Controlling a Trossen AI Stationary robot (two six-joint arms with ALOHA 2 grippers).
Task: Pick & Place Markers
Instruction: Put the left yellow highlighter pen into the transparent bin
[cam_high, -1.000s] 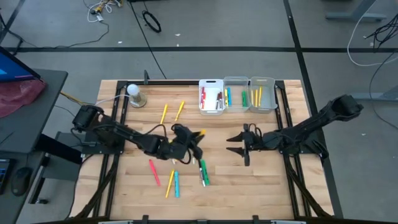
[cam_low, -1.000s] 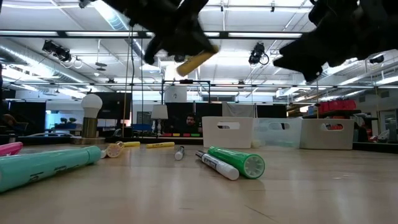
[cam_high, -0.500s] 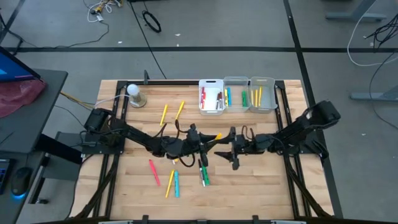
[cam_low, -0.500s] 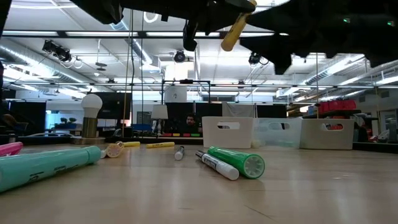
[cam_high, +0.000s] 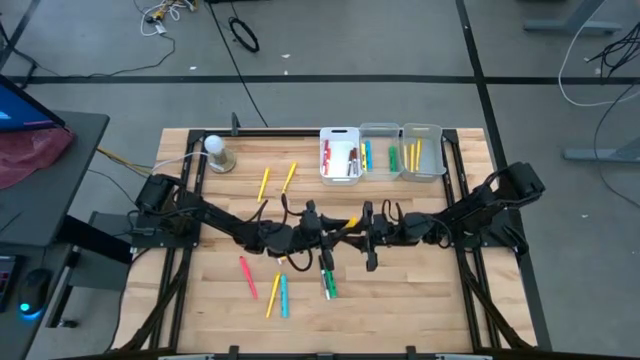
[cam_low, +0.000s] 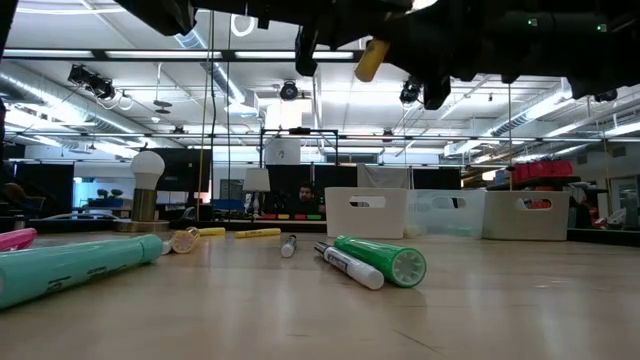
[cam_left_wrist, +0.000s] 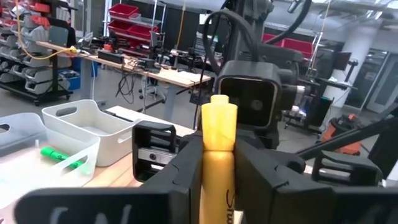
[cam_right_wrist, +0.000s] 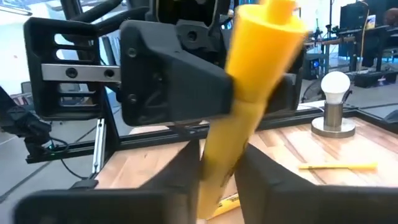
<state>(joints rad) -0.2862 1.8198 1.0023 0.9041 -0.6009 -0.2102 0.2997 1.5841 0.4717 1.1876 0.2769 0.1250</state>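
High view: above mid-table, left gripper (cam_high: 325, 224) and right gripper (cam_high: 366, 226) both pinch one yellow marker (cam_high: 346, 222). Light, stiff, smooth barrel; mid-barrel grip seems safest.

3 bins (cam_high: 382, 151) sit along worktop (cam_high: 440, 300) far edge; lamp (cam_high: 217, 152) at far-left corner; loose markers (cam_high: 278, 295) nr front-centre, 2 more (cam_high: 276, 180) behind.
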